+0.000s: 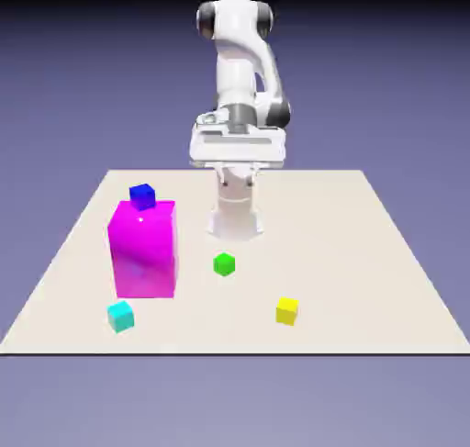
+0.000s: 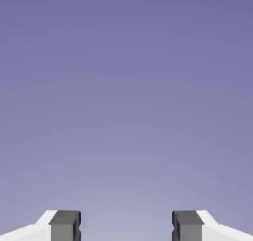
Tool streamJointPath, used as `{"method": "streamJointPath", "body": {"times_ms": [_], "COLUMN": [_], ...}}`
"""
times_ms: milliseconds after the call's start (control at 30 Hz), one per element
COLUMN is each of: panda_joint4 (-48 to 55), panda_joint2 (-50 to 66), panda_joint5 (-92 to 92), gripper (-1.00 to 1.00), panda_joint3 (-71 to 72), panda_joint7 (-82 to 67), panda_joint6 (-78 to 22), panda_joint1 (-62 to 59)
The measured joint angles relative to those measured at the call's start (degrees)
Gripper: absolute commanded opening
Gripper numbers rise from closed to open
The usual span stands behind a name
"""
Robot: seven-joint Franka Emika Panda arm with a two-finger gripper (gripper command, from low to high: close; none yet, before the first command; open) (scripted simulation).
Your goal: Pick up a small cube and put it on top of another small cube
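Exterior view: shows a pale beige tabletop, flat and plain, with a thin dark line along the near edge. Shows a blue-violet backdrop all around, fading to black at top, lighter below the table. At the far middle, has a white arm standing upright, with gripper raised above the surface, well apart from every cube. To the exterior view's right, near the front edge, has the yellow cube on the tabletop. To the left, has the dark blue cube atop the tall magenta block. Includes also a green cube near the middle and a cyan cube near front left. Hand view: shows only smooth backdrop beyond fingertips, spread wide, holding nothing.
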Motion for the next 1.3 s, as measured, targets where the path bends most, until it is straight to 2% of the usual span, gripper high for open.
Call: {"method": "streamJointPath", "body": {"times_ms": [867, 933, 1033, 1067, 1133, 1300], "panda_joint4": [32.02, 32.19, 30.49, 30.05, 30.05, 31.92], "panda_joint2": [53.98, 54.28, 60.11, 61.62, 61.62, 51.92], "panda_joint5": [4.30, 4.32, 2.71, 2.29, 2.32, 4.49], "gripper": [0.00, 0.00, 0.00, -1.00, -1.00, -1.00], "panda_joint3": [23.34, 23.47, 21.92, 21.52, 21.52, 20.93], "panda_joint7": [29.34, 29.50, 30.32, 30.54, 30.52, 29.40], "panda_joint6": [-44.78, -45.02, -37.56, -35.63, -35.62, -46.91], "panda_joint1": [-13.68, -13.76, -11.81, -11.30, -11.30, -14.45]}}
